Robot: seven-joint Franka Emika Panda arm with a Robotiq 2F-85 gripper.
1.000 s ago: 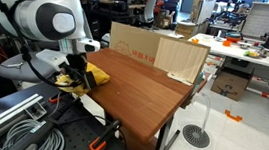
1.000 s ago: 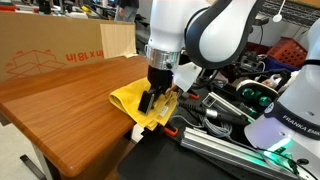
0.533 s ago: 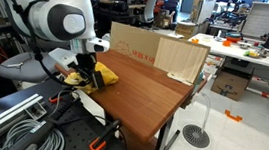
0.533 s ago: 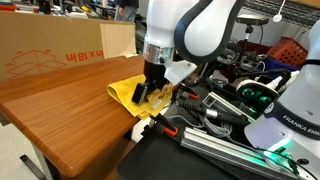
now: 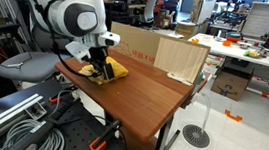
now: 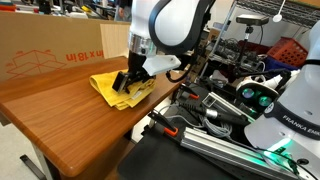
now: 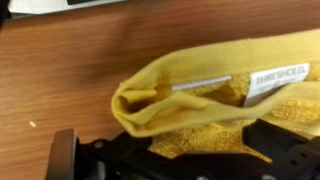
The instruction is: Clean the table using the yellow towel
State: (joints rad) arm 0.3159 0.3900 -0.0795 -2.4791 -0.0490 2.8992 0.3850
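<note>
The yellow towel (image 6: 112, 86) lies bunched on the brown wooden table (image 6: 60, 120). It also shows in an exterior view (image 5: 113, 71) and fills the wrist view (image 7: 215, 95), folded, with a white label. My gripper (image 6: 126, 84) presses down on the towel and is open on it; it also shows in an exterior view (image 5: 101, 69). In the wrist view the black fingers (image 7: 200, 150) sit at the bottom edge with towel cloth between them.
A large cardboard box (image 5: 157, 50) stands along the table's far side and also shows in an exterior view (image 6: 50, 50). Cables and equipment (image 6: 230, 110) lie just beyond the table's edge by the arm. A grey chair (image 5: 25, 69) stands close by.
My gripper has dragged the towel across the table from the edge near the equipment toward the cardboard box, staying open on it.
</note>
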